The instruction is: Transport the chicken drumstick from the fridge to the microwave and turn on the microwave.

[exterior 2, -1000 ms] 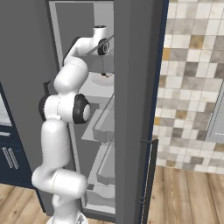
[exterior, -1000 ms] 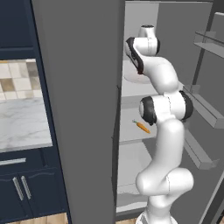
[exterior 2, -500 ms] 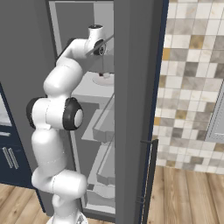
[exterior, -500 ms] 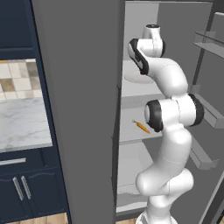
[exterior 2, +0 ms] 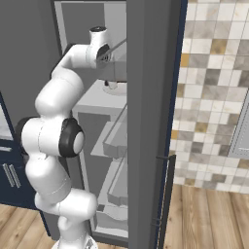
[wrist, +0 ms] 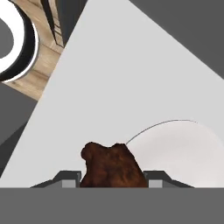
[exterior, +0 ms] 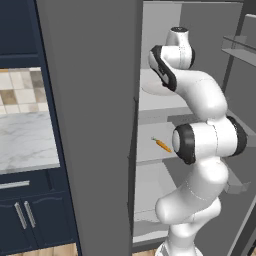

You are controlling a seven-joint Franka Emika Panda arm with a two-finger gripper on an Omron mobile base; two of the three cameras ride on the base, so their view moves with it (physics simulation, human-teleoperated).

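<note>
My gripper (wrist: 112, 177) is shut on the chicken drumstick (wrist: 111, 164), a dark reddish-brown lump that sits between the two fingertips. Just beneath and to the right of it lies a white plate (wrist: 183, 153) on a pale shelf of the fridge (wrist: 109, 87). In the left base view the arm reaches into the open fridge (exterior: 90, 125) at the upper shelf, where the plate's rim (exterior: 149, 89) shows beside the wrist. The microwave is out of view.
A thin orange carrot (exterior: 162, 145) lies on the shelf below. The open fridge door (exterior 2: 151, 121) with its racks (exterior 2: 114, 141) stands close on the arm's right. A marble counter (exterior: 25, 140) and dark blue cabinets (exterior: 30, 215) are at left.
The arm's elbow has swung a little to the right and the hand has shifted slightly over the upper shelf. The jaws have stayed shut on the drumstick.
</note>
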